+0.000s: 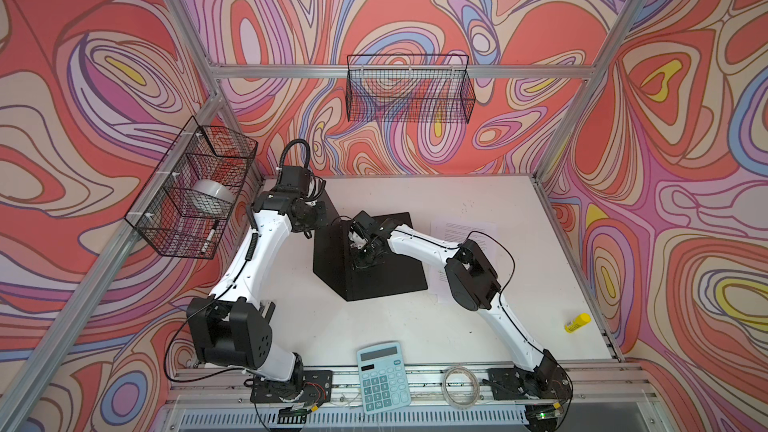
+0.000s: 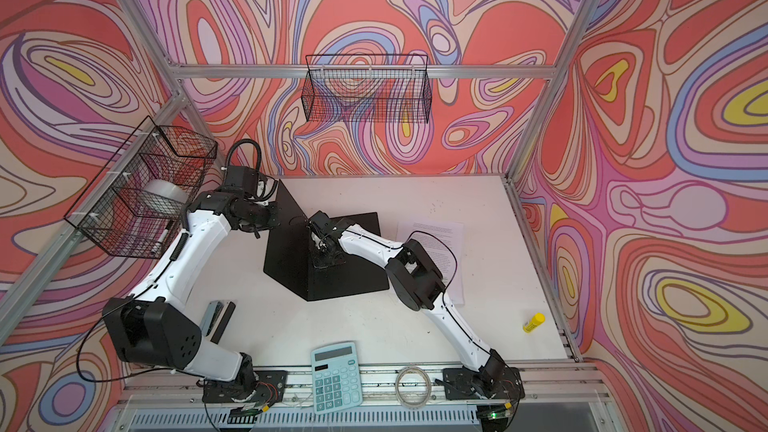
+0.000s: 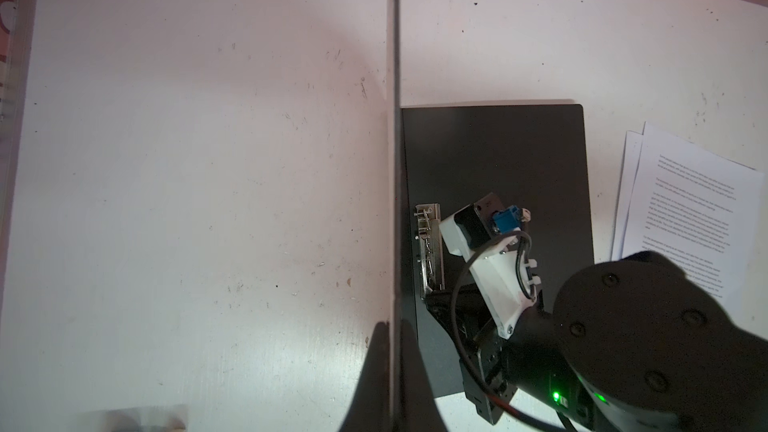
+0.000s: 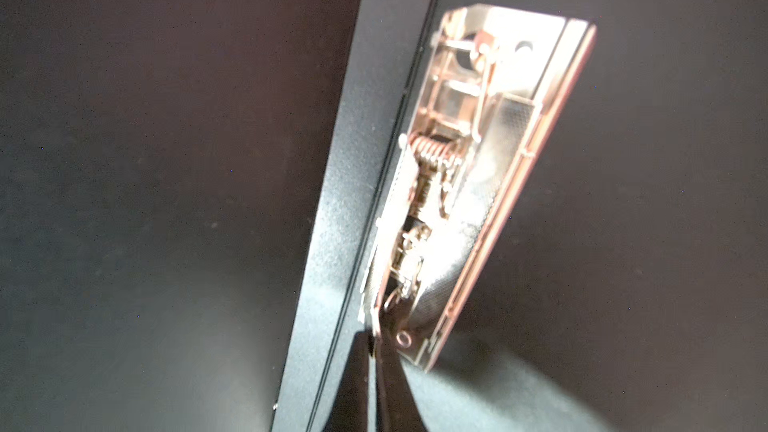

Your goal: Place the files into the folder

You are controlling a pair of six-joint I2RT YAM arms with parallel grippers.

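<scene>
**Figure. Bimanual opening of the folder, seen from above.**

*Left:* the left gripper [image 3: 392,326] is closed tight on the free edge of the raised cover [image 1: 330,255]. It holds the cover upright (edge-on in the left wrist view), so the black inside of the folder [image 1: 390,280] lies exposed and the cover cannot drop over the clip. The left arm rises from its base at 7 o'clock on the table [image 1: 415,326] and folds at the elbow. It then runs toward 1 o'clock and turns its wrist toward 3 o'clock to meet the cover.

*Centre:* the lower leaf lies flat on the table, with the spine clip [image 4: 478,151] beside the hinge. The right gripper [image 4: 374,342] is closed, its fingers pinched on the tip of the clip's lever. The likely purpose is to lift the clamp so that sheets can slide beneath. The right arm reaches from 5 o'clock toward 10 o'clock, with the elbow raised and the wrist pitched down onto the spine.

*Right:* the files [image 1: 461,231] lie flat on the table just beside the folder, at its 3 o'clock — partly under the right forearm in both top views, and not yet inside.
</scene>
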